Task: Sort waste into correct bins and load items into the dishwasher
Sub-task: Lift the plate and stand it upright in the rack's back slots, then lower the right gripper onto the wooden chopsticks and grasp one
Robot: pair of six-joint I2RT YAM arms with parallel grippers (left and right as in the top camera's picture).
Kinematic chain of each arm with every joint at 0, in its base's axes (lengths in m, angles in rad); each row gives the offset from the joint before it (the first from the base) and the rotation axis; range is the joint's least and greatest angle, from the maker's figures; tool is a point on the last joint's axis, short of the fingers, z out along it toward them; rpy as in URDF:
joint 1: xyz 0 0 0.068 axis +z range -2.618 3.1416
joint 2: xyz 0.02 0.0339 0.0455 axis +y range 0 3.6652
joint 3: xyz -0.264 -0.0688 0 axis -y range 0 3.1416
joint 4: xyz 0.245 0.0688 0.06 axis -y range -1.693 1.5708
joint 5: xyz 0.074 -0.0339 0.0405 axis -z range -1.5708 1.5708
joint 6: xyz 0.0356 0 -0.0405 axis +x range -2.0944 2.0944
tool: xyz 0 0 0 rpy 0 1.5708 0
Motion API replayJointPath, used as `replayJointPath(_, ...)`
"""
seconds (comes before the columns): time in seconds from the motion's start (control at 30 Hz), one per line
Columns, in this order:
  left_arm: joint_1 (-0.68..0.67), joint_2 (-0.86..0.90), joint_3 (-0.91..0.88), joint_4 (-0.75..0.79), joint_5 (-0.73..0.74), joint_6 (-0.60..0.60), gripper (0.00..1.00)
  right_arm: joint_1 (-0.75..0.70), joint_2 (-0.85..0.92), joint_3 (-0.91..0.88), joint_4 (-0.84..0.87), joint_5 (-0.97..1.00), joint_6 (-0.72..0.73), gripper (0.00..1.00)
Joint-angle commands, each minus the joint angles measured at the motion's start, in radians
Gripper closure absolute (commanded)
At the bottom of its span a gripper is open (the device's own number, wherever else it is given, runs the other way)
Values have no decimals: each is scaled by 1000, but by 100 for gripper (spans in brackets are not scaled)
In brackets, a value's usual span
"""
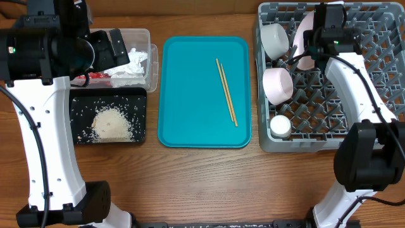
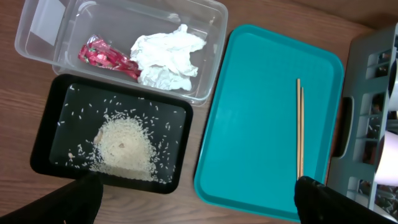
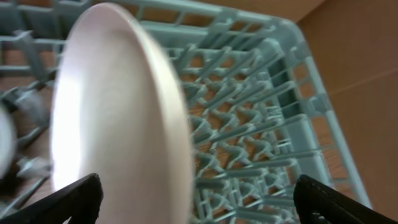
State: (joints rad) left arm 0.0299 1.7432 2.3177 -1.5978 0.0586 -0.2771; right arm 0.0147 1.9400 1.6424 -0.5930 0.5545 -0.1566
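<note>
The crumpled white napkin (image 1: 134, 62) and the red-and-silver wrapper (image 1: 96, 75) lie in the clear tub (image 1: 150, 39). Both show in the left wrist view, napkin (image 2: 166, 57) and wrapper (image 2: 107, 55). The rice (image 1: 112, 124) lies piled and scattered in the black tray (image 1: 77, 104). The chopsticks (image 1: 226, 92) lie on the teal tray (image 1: 190, 126). In the grey dish rack (image 1: 367, 82) stand two white bowls (image 1: 276, 38) (image 1: 277, 85), the cup (image 1: 280, 126) and the pink-white plate (image 1: 302, 28) on edge. My left gripper (image 1: 107, 47) is open above the tub. My right gripper (image 3: 199, 199) is open around the plate's rim (image 3: 118, 112).
The teal tray sits between the bins and the rack on the wooden table. The right half of the rack holds only upright pegs (image 3: 249, 137). Both arm bases stand at the table's front edge.
</note>
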Motion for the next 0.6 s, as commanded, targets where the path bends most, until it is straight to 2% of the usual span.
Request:
replayJointPath(0.0,2,3,2,1,-10,19,0,4,-80,74,-31,-107,66,0)
replayJointPath(0.23,3,3,2,2,-10,19,0,15,-208,201,-203,-491,80,0)
replayJointPath(0.43,3,3,2,1,-10,19,0,19,-264,199,-203,-1073,84,0)
replayJointPath(0.47,2,3,2,1,-10,19,0,25,-257,195,-202,-1132,84,2)
replayJointPath(0.5,2,3,2,1,-10,19,0,32,-248,191,-204,-1157,87,10)
replayJointPath(0.57,2,3,2,1,-10,19,0,66,-219,183,-222,-1115,115,16)
